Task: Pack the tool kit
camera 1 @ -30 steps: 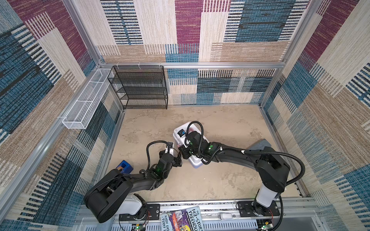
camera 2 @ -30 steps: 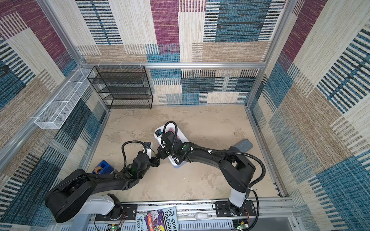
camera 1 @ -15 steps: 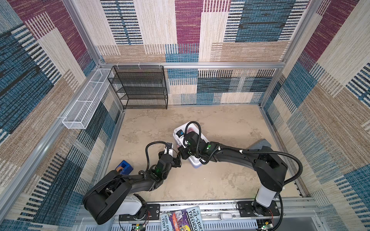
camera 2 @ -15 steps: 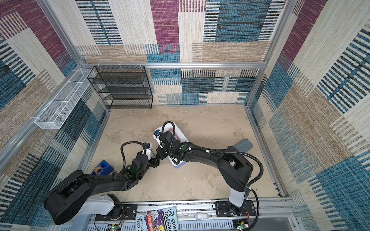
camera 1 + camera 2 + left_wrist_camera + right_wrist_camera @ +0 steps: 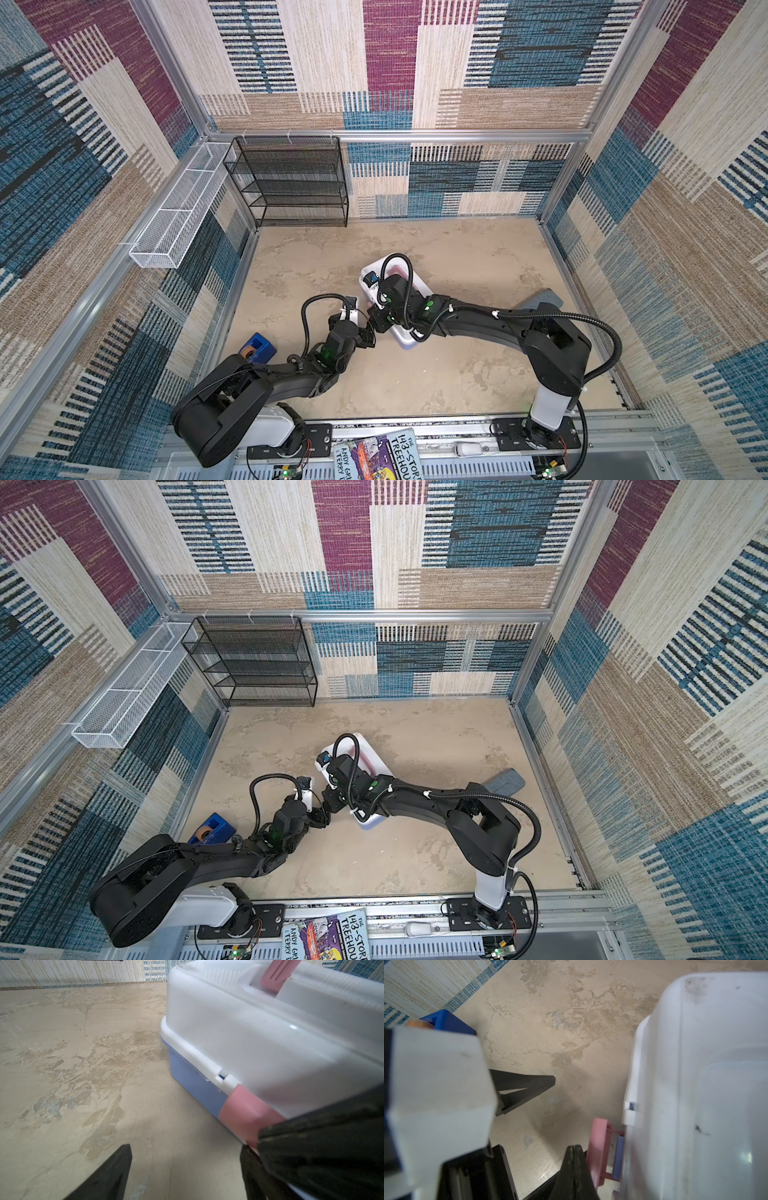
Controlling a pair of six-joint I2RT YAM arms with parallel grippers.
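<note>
The right pincer (image 5: 574, 1148), shut and empty, sits at the pink latch (image 5: 598, 1147) of the tool kit (image 5: 259, 1039), closed, mid-frame in both top views on the table (image 5: 457, 257). The latch stands proud; pressing it squarely flat seems best, the wide-open, empty left pincer (image 5: 187, 1149) beside bracing the base (image 5: 193, 1082).

White toolbox lid (image 5: 259, 1028), pink latch (image 5: 243, 1113), light-blue base (image 5: 193, 1082), mottled beige tabletop (image 5: 83, 1064).

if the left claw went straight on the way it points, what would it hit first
Probably the toolbox: its light-blue base, beside the pink latch, lies just ahead of the open left claw. One finger looks almost at the latch, though depth is unclear.
</note>
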